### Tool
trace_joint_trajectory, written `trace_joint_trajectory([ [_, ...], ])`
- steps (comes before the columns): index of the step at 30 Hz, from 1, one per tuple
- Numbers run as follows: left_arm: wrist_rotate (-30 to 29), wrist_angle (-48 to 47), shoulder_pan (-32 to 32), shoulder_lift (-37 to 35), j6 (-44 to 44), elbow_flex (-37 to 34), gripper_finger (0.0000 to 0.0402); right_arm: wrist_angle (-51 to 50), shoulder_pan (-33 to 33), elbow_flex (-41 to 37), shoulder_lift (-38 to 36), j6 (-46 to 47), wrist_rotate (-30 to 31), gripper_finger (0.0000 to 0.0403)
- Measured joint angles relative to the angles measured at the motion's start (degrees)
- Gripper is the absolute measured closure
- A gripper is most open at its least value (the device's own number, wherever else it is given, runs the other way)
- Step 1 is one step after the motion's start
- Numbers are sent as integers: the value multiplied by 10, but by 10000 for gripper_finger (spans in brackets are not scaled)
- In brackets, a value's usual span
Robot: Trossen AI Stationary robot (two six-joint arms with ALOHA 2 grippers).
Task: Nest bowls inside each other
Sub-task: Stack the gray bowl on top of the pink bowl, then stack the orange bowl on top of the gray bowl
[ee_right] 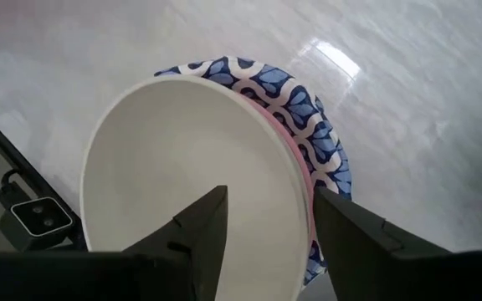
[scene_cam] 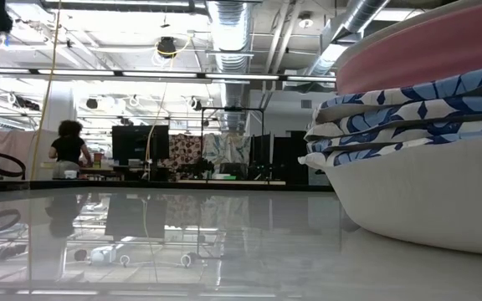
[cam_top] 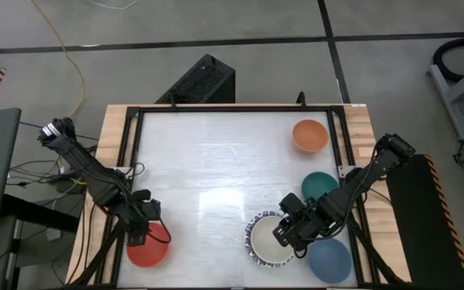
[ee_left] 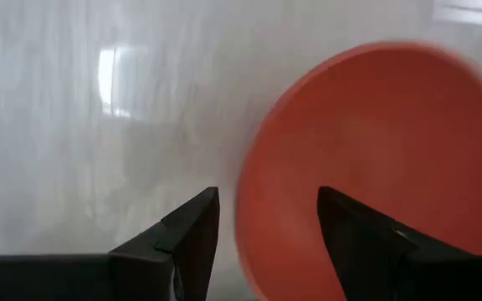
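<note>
**Two rims straddled, three bowls still loose on the right**

Your right pincer (cam_top: 287,233) sits at the lower right of the high view, directly over the right edge of the stack (cam_top: 269,240). In the right wrist view its fingers stand apart astride the rim of the cream bowl (ee_right: 192,188), one tip inside, one outside; you cannot tell from here whether they press on it. That cream bowl sits on top, with a thin pink edge under it and the blue-patterned bowls (ee_right: 295,107) beneath. The low view shows those layers from the side.

Your left pincer (cam_top: 139,234) is at the lower left of the high view, over the upper edge of the red bowl (cam_top: 149,245). Its fingers are apart as well, the rim running between them; contact is not clear.

What the next move turns on: the stack lies to the right of the red bowl, across bare worktop (cam_top: 216,161), well apart, so the left arm would have a long carry. The blue bowl (cam_top: 329,261) lies just beside the stack to its lower right, the teal bowl (cam_top: 319,186) above it, the orange bowl (cam_top: 309,135) toward the upper right. All three are nearer your right arm.
</note>
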Motion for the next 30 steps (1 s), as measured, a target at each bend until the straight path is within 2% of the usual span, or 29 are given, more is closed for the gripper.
trace_joint_trajectory([
  [7,-1,30,-1,0,-70,-67,214,8,0,0,0,3,0,207],
  [9,-1,34,2,0,-85,-75,232,8,-1,0,0,4,0,207],
  [12,-20,37,7,0,-106,-78,289,6,-6,0,0,5,-1,207],
  [15,-80,42,15,0,-152,-78,369,2,-14,0,0,7,-1,207],
  [16,-101,41,19,0,-172,-78,385,-2,-17,0,0,12,-1,207],
  [20,-217,38,43,0,-236,-78,398,-32,-30,0,0,48,22,207],
  [24,-357,39,87,0,-283,-71,401,-49,-40,0,-2,51,110,211],
  [27,-445,45,133,0,-271,-49,401,-57,-52,0,-12,41,170,217],
  [30,-492,55,181,0,-211,-18,401,-50,-69,0,-25,13,194,223],
])
